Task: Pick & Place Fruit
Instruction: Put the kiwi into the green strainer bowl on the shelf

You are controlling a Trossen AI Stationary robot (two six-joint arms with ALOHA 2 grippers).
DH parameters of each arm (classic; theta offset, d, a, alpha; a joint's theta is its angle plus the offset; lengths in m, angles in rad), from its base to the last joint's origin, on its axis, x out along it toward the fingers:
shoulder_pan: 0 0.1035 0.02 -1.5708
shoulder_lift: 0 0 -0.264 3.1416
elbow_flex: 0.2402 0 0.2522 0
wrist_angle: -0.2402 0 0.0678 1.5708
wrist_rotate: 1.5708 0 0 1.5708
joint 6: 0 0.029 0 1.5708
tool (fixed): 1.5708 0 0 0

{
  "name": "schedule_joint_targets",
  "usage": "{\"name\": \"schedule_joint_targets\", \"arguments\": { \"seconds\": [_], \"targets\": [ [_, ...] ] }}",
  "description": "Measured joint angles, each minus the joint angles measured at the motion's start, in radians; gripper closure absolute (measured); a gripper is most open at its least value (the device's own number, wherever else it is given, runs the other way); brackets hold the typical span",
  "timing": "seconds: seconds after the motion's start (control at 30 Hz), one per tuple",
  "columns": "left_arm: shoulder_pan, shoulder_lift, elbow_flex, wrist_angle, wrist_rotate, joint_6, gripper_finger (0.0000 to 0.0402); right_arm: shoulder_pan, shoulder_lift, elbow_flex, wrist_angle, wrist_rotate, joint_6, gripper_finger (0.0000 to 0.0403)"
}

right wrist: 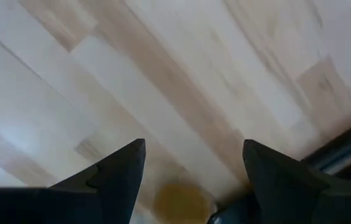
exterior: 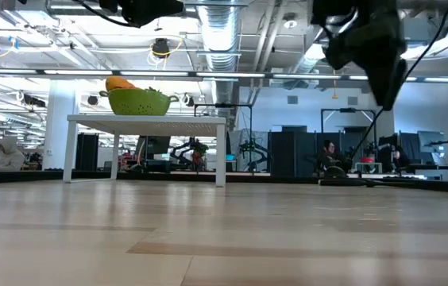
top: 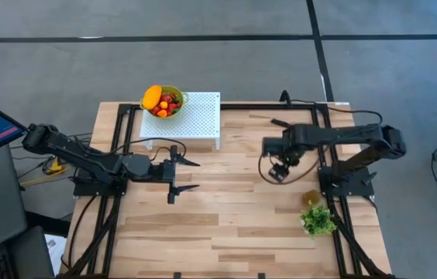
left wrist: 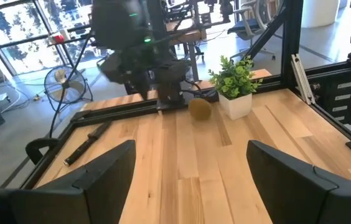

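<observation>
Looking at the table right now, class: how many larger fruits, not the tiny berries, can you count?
2. An elongated orange fruit lies in the green bowl on the white stand; a kiwi-like oval sits beside the leafy plant. The bowl may hide more.

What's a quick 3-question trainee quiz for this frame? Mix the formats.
1. True or false: the green bowl of fruit sits on the white perforated stand.
2. The kiwi-like fruit lies nearest which? A) the potted plant B) the green bowl C) the left end effector
3. Fill in: the right end effector is open and holds ____.

Key: 1 true; 2 A; 3 nothing.
</observation>
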Motion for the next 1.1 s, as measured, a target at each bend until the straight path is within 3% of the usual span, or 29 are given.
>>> {"name": "schedule_joint_targets", "arguments": {
  "seconds": [0.2,0.4,0.53,1.1],
  "targets": [
    [0.0,0.0,0.0,0.0,0.0,0.0,0.01,0.088,-0.003,0.0,-0.13,-0.001,0.232,0.0137],
    [0.0,0.0,0.0,0.0,0.004,0.0,0.01,0.145,-0.004,-0.001,-0.229,-0.023,0.334,0.0137],
    [0.0,0.0,0.0,0.0,0.003,-0.014,0.01,0.188,-0.005,-0.054,-0.199,-0.031,0.337,0.0137],
    [0.0,0.0,0.0,0.0,-0.001,-0.018,0.01,0.328,-0.005,-0.384,0.085,-0.292,0.519,0.0137]
  ]
}}
